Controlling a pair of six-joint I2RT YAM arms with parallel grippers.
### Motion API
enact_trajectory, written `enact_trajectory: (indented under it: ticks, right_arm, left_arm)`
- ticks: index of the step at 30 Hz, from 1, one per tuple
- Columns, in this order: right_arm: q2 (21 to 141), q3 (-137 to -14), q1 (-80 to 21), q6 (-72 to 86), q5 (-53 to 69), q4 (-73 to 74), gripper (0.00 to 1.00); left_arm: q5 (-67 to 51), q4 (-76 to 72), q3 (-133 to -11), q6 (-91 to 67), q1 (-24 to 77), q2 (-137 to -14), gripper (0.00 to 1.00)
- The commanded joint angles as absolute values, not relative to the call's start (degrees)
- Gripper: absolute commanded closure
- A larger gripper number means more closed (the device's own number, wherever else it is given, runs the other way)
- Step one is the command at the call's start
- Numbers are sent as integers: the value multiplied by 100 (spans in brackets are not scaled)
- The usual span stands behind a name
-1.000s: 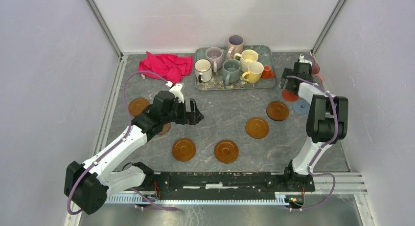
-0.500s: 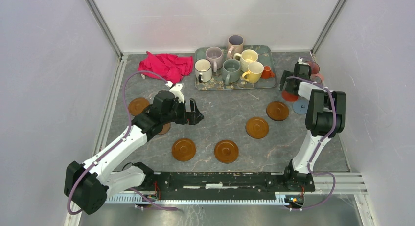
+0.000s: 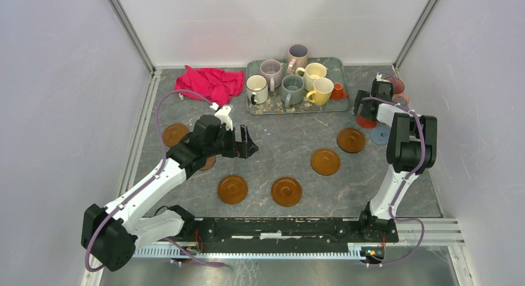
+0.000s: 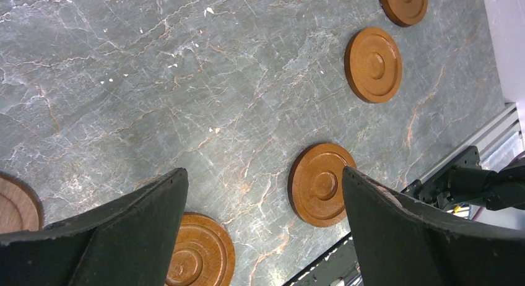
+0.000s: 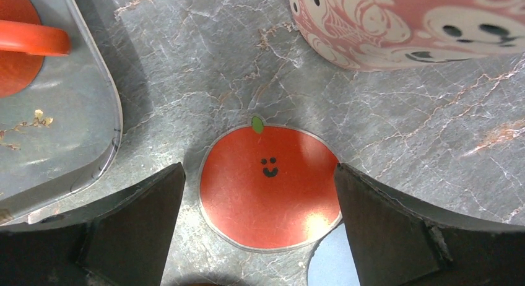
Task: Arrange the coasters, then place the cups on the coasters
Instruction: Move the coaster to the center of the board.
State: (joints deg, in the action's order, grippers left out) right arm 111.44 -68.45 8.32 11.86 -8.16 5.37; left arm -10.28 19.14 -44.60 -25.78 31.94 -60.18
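The right gripper (image 5: 257, 174) hovers low near the far right corner of the worktop (image 3: 291, 143), jaws apart and empty. The red coaster (image 5: 266, 193), drawn with a small smiling face, lies flat between them. A blue coaster (image 5: 331, 264) shows just beside it, and the pink floral mug (image 5: 408, 20) stands close by on the worktop. The left gripper (image 3: 247, 142) hangs above the left middle, jaws wide, holding nothing. Amber coasters (image 3: 286, 192) lie in a loose curve across the middle. The other mugs (image 3: 292, 90) and the tiny orange cup (image 3: 338, 91) stand on the teal tray (image 3: 297, 109) at the far edge, with a red cloth (image 3: 209, 83) to its left.
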Motion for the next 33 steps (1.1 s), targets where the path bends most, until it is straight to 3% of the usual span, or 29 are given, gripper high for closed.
enact_trajectory:
  ticks: [1,21,33]
  right_arm:
    - [10865,-6949,850,1101,-975,641,2]
    - [10720,-6311,1170,1528,-21,233,2]
    - [10873,-6309,493,1280,-644,574,3]
  left_arm:
    - [-1115,1691,-4465,-2382,3166,-5926,0]
    - [-1095,1705,-4456,-2375,3164,-5916,0]
    - [-1107,1696,-4460,-2382,3164,-5950,0]
